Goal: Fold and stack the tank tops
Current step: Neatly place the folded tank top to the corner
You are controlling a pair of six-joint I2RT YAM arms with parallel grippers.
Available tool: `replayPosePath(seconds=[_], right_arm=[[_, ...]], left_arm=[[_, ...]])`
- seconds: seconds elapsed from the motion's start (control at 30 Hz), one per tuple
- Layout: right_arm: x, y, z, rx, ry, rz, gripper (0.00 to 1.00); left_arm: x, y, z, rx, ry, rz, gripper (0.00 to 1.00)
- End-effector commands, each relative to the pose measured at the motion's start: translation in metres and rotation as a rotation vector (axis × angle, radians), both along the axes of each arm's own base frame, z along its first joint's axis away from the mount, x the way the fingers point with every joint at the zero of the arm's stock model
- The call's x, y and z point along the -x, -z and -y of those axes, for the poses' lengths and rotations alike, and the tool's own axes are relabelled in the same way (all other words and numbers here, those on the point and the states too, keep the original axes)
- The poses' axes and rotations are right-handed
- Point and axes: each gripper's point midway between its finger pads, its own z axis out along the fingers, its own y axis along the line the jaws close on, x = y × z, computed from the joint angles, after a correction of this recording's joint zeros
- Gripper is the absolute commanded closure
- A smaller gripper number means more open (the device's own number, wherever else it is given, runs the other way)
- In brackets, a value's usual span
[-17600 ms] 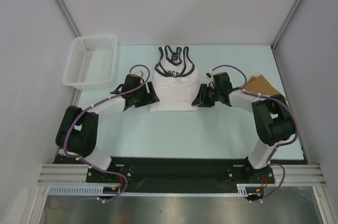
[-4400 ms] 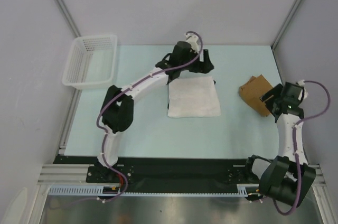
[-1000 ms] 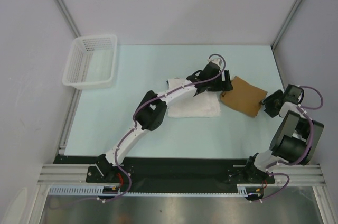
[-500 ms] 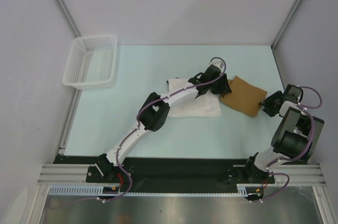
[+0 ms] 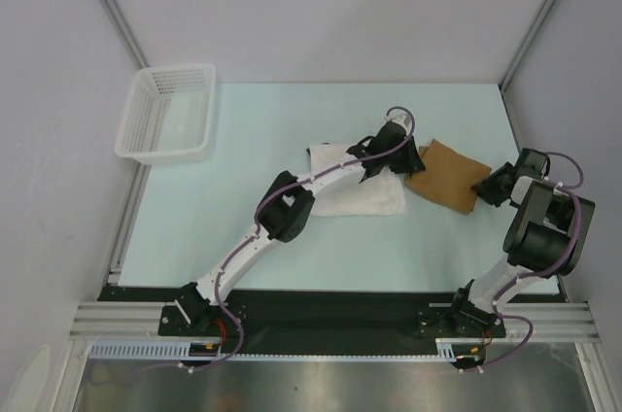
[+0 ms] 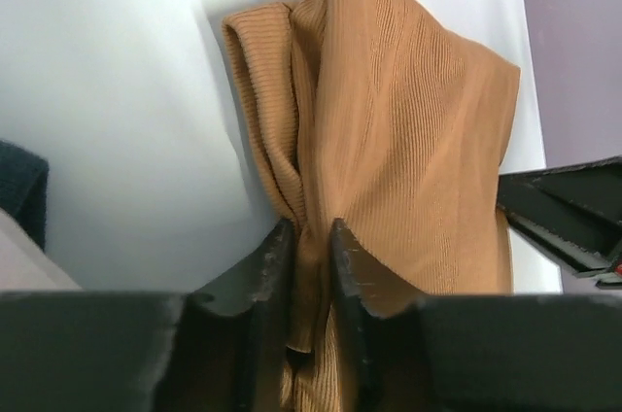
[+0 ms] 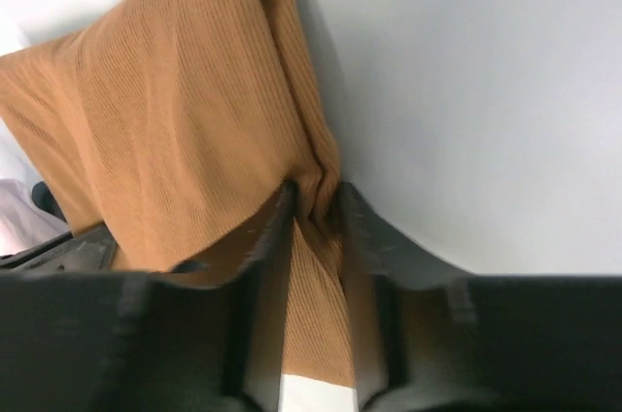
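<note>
The left tool point(image 6: 309, 237) is pinched narrow on a bunched edge of the tan-brown tank top point(image 6: 418, 130), at the cloth's 9 o'clock side. The right tool point(image 7: 313, 200) clamps the opposite edge at 3 o'clock. The folded top spans between them over the desk point(image 5: 282, 120), just at 3 o'clock of the folded white tank top point(image 5: 377, 200). This looks like the stacking step. Next, both tools should travel together toward 9 o'clock and lay the tan top squarely on the white one.
</note>
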Motion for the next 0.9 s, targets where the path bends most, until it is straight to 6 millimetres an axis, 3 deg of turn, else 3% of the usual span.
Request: replayPosePath(seconds=[0.0,0.07,0.2,0.3,0.43,0.47,0.57,0.6,0.87], right_arm=[[-0.015,-0.008,0.002,0.014,-0.013,0.033,0.74],[-0.016,-0.009,0.001,0.017,-0.015,0.037,0.78],[-0.017,-0.017,0.004,0.031,-0.011,0.047,1.00],[-0.018,-0.025,0.003,0.039,-0.018,0.055,1.00],[-0.021,-0.047,0.000,0.062,-0.030,0.097,1.00],[-0.022,-0.051,-0.002,0.063,-0.036,0.107,1.00],[-0.023,-0.064,-0.007,0.055,-0.049,0.134,1.00],[-0.023,-0.066,-0.010,0.051,-0.057,0.140,1.00],[-0.020,-0.079,-0.016,0.064,-0.080,0.159,1.00]], left_arm=[[-0.003,-0.010,0.010,0.077,0.015,0.002,0.77],[-0.006,-0.011,0.011,0.112,0.019,-0.018,0.83],[-0.007,-0.012,0.011,0.124,0.026,-0.017,1.00],[-0.008,-0.030,0.013,0.152,0.039,0.015,1.00],[-0.010,-0.069,0.013,0.174,0.059,0.097,1.00],[-0.012,-0.087,0.012,0.185,0.055,0.128,1.00],[-0.014,-0.105,0.007,0.172,0.049,0.173,1.00],[-0.014,-0.123,0.005,0.188,0.043,0.201,1.00],[-0.003,-0.156,0.007,0.208,0.076,0.264,1.00]])
